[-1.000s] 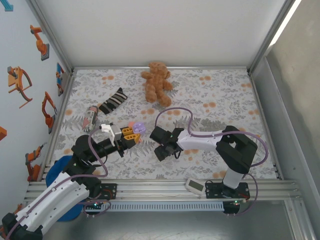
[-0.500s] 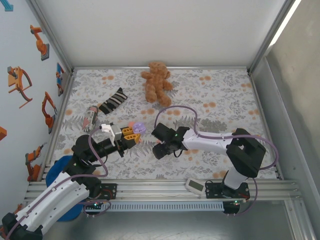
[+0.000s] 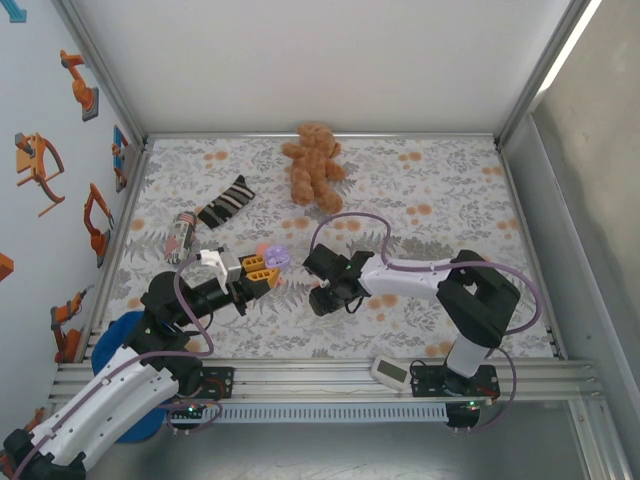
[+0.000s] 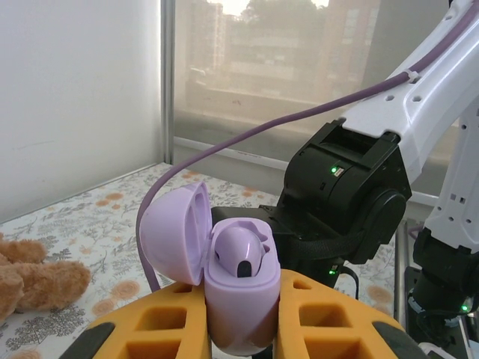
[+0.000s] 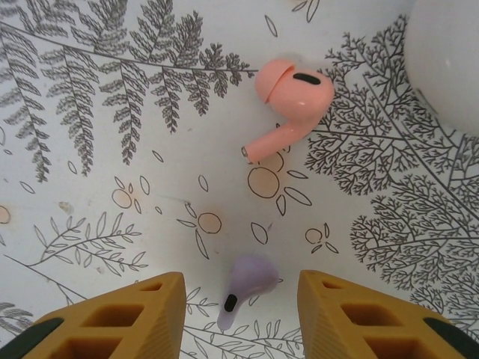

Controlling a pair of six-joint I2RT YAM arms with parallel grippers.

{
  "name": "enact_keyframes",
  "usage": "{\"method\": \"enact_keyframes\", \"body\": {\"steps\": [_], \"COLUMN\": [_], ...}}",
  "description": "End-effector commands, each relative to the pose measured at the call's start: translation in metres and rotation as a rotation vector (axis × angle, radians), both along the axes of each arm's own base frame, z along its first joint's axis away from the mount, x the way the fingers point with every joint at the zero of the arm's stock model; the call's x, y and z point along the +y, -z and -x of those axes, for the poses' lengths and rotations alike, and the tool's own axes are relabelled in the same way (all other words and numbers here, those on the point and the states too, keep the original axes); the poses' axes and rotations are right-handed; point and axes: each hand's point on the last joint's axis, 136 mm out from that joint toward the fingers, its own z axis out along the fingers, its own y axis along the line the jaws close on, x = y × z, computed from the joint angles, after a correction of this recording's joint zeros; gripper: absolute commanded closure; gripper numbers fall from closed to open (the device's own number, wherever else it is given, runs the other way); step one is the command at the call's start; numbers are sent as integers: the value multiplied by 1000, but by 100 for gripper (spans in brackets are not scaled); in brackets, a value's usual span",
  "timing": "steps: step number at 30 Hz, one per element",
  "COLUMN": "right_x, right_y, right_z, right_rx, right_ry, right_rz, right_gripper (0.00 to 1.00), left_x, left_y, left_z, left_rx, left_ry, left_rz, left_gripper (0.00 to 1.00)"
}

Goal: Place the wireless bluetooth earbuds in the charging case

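**Left gripper** [image 3: 262,268]: pinched on the lilac charging case [image 4: 241,303], held above the mat [image 5: 97,112] left of its centre. The lid is tipped open and a seated earbud [image 4: 238,250] fills one well.

**Right gripper** [image 5: 239,314]: jaws half-spread either side of the loose lilac earbud [image 5: 245,288], which lies near the mat's centre, not visibly touching it. The pink earbud [image 5: 288,101] lies apart, beyond.

**Handling:** centre the jaws on the bud's body, close gently so it neither skids nor flips, then lift straight.

**Change:** a second ago the right gripper stood wider and farther right. The left grip is unchanged.
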Motion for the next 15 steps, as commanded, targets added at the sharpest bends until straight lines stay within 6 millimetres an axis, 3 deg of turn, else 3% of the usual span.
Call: {"method": "enact_keyframes", "body": {"steps": [1, 15], "right_x": [0, 2], "right_y": [5, 12], "right_z": [-2, -4], "right_rx": [14, 18], "right_ry": [18, 16], "right_rz": [9, 26], "right_gripper": [59, 65], "left_x": [1, 1], "left_y": [-11, -11], "left_z": [3, 2], "left_rx": [-33, -34], "left_ry": [4, 0], "left_rz": [15, 13], "left_gripper": [100, 100]}}
